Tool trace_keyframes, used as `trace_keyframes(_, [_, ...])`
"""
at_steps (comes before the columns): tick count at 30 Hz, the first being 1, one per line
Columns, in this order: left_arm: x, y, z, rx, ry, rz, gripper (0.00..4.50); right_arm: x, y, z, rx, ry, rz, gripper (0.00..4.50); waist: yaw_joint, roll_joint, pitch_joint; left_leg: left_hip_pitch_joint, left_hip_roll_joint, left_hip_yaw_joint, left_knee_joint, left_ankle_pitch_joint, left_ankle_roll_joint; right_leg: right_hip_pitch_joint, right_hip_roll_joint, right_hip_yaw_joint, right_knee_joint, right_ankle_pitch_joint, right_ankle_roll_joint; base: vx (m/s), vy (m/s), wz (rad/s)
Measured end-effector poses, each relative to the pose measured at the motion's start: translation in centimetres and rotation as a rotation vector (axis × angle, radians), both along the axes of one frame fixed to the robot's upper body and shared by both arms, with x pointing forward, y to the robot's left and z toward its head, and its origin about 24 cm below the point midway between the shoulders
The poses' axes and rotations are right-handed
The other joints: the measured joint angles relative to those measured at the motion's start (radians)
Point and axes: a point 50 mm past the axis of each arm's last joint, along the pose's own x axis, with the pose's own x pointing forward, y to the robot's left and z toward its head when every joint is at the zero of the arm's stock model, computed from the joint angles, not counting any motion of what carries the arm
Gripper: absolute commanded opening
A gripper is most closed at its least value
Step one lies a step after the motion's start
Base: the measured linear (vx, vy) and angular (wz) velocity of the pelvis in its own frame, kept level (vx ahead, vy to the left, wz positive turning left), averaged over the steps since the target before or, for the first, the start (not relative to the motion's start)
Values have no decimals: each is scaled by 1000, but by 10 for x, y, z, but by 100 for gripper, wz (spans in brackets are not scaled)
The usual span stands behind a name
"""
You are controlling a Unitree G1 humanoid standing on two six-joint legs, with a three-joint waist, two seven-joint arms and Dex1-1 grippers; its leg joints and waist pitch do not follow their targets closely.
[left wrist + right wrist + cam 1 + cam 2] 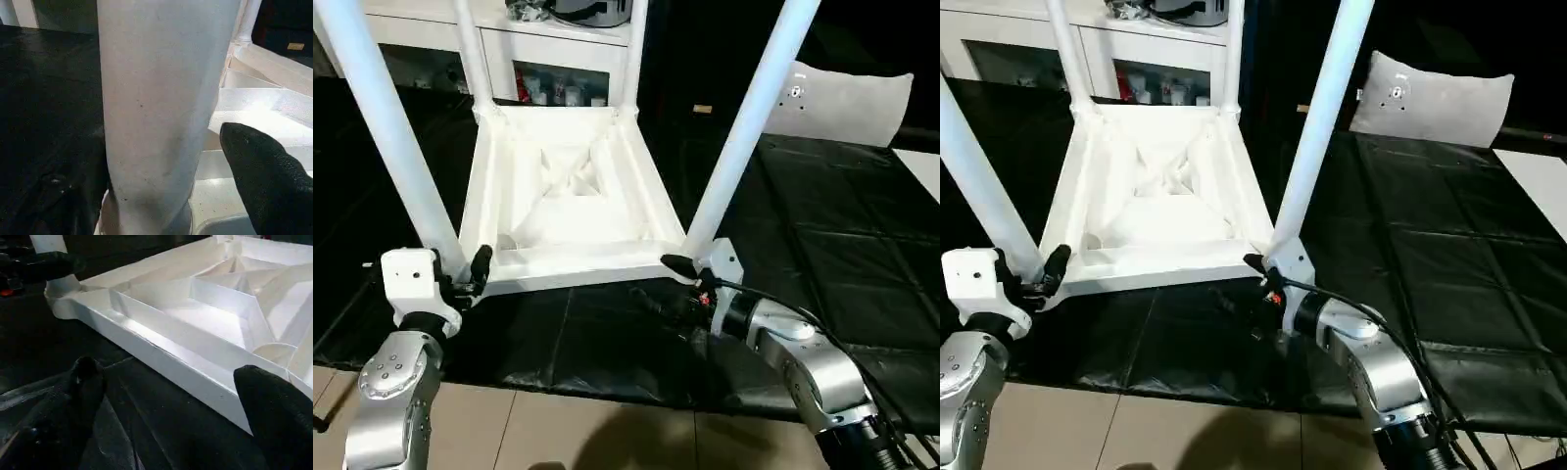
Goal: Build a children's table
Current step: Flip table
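Observation:
The children's table lies upside down on a black mat, its ribbed white top (570,201) facing up. Four white legs stand in its corner sockets: the near left leg (396,147), the near right leg (744,127) and two far legs (470,49). My left gripper (445,279) stands open astride the base of the near left leg, one black finger (266,181) beside the leg (161,107); I cannot tell whether it touches. My right gripper (166,377) is open and low at the near right corner, its fingers spread before the top's front rim (176,357).
The black mat (842,225) spreads to the right and ends just in front of me at tan floor tiles (568,431). A white cabinet with shelves (558,39) stands behind the table. A pale grey cushion (847,103) lies at the back right.

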Motion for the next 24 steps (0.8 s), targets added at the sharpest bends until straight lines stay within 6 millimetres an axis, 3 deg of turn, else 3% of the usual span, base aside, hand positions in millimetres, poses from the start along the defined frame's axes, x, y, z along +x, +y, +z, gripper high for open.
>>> trace_keyframes(24, [-1,6,1,19,6,-15,361,-1,3,1,19,-17,42,450,-1,0,0,0,0,0,0,0,0,0,0,0,0,0,0,0,0,0])
